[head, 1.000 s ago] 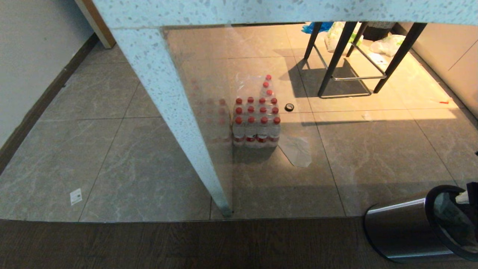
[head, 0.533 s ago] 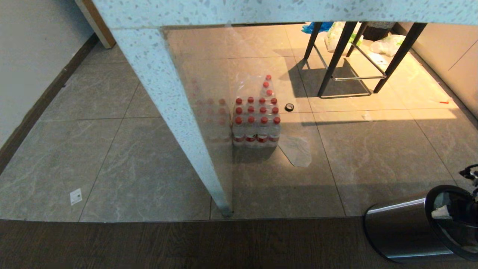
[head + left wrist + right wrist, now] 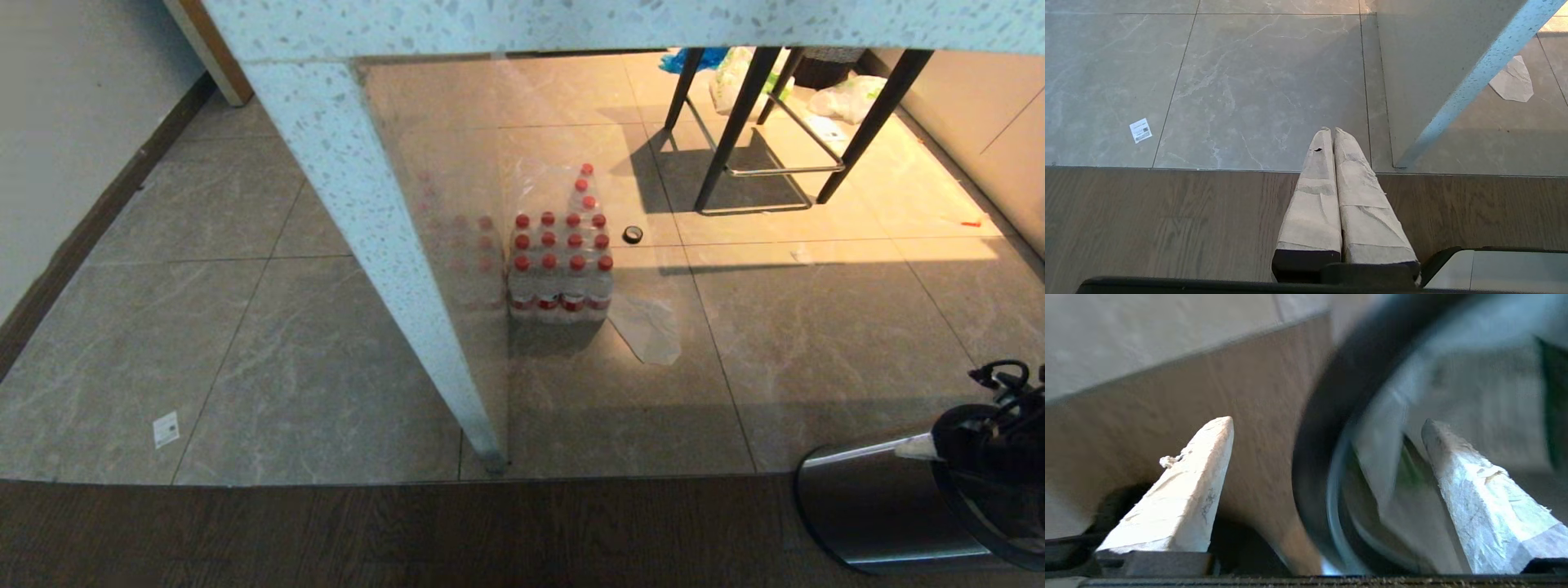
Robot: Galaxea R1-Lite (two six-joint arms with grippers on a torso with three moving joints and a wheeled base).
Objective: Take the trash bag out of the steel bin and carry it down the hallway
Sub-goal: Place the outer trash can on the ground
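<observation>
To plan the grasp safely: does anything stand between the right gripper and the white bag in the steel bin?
Nothing visible blocks it. The open right gripper straddles the black rim ring of the round shiny steel bin: one finger outside, one inside the mouth beside the thin white green-printed trash bag.

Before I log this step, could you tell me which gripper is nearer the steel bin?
Right. The right gripper is open astride the steel bin rim; the left gripper hangs shut over the floor, apart.
</observation>
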